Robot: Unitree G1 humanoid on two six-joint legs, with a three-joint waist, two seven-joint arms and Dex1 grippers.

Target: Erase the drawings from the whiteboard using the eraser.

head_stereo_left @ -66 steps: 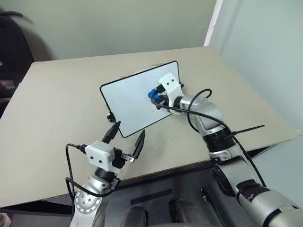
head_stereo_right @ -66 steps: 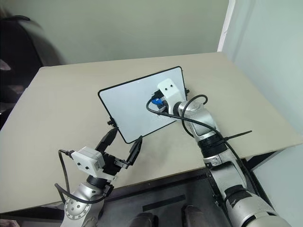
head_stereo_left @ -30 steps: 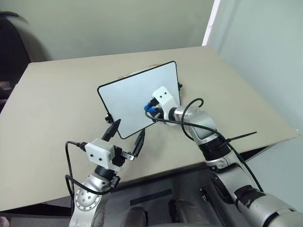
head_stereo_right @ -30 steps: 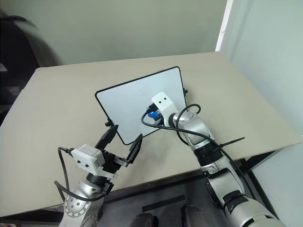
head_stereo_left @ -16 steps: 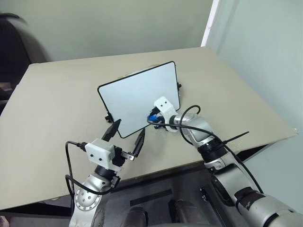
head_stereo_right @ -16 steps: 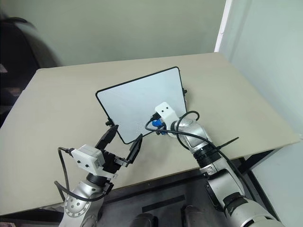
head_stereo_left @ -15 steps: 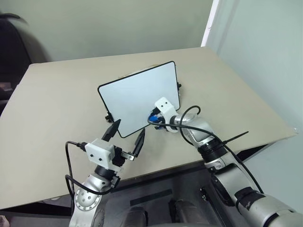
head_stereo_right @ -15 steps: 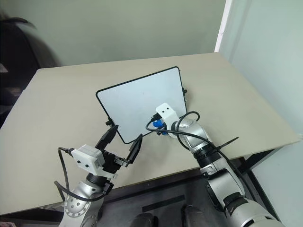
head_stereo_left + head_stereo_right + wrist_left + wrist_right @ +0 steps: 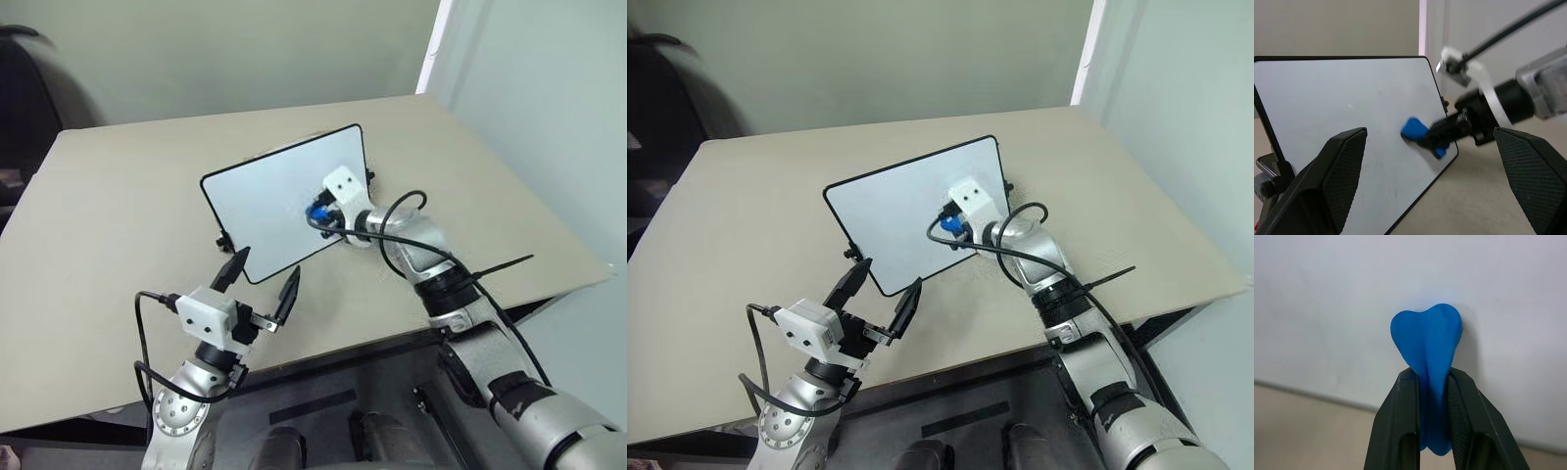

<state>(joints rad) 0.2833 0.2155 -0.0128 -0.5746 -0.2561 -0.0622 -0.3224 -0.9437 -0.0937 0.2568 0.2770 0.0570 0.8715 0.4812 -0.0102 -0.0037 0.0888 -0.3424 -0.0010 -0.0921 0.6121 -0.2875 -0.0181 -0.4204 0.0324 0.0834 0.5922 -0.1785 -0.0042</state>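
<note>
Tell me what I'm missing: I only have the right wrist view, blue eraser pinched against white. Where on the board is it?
Observer: The eraser presses the whiteboard on its right half, near the lower edge.
Operator: Any red marks visible?
Observer: I can't make any out on the board's face.
Operator: And the other arm?
Observer: The left end effector hangs open in front of the board's near corner, apart from it.
Operator: Board standing or flat?
Observer: Tilted up on the table.

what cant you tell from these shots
- Drawings: whether any red marker remains on the whiteboard; none is visible, but in the eye views the right gripper covers part of it.
- Eraser: the face against the board is turned away in the right wrist view.
- Board's back and feet: hidden behind its own face.
</note>
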